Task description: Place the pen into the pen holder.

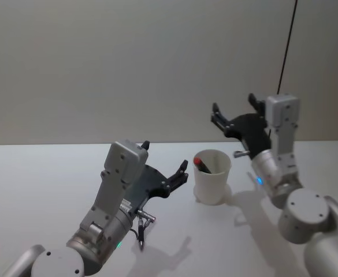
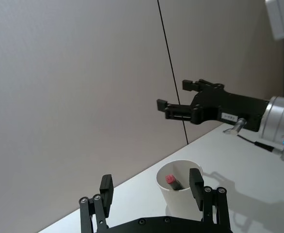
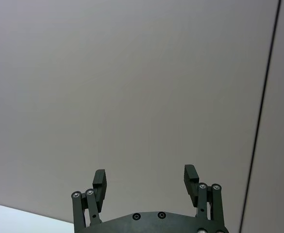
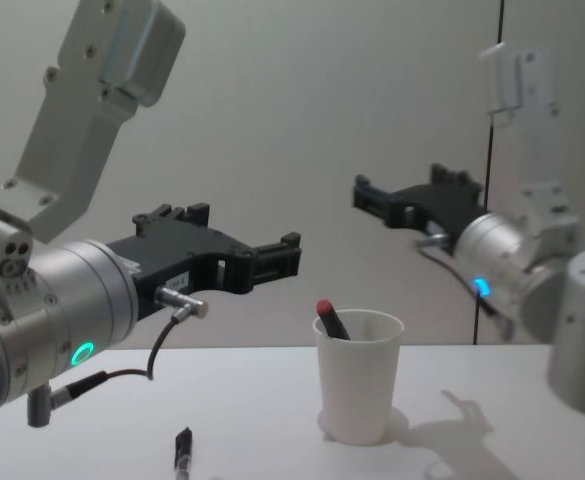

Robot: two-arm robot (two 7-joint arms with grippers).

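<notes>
White paper pen holder (image 1: 212,183) stands upright on the matte white desk (image 1: 41,184), near its far edge and right of centre. It is tapered and smooth w/ a rolled rim. Pen (image 1: 201,165) is inside it, leaning on the cup wall, w/ a red rounded end poking just over the rim. Its dark barrel is mostly hidden by the paper, so the lower end can't be seen. Left gripper (image 1: 164,157) is black and angular w/ flat blocky pads. It hangs above the desk just beside the holder, fingers spread apart, empty. Right gripper (image 1: 233,104) is raised higher, behind the holder toward the far edge, fingers likewise apart, nothing btw them. Small dark stub (image 4: 182,447) sits by the desk's near edge — can't tell what it is.
</notes>
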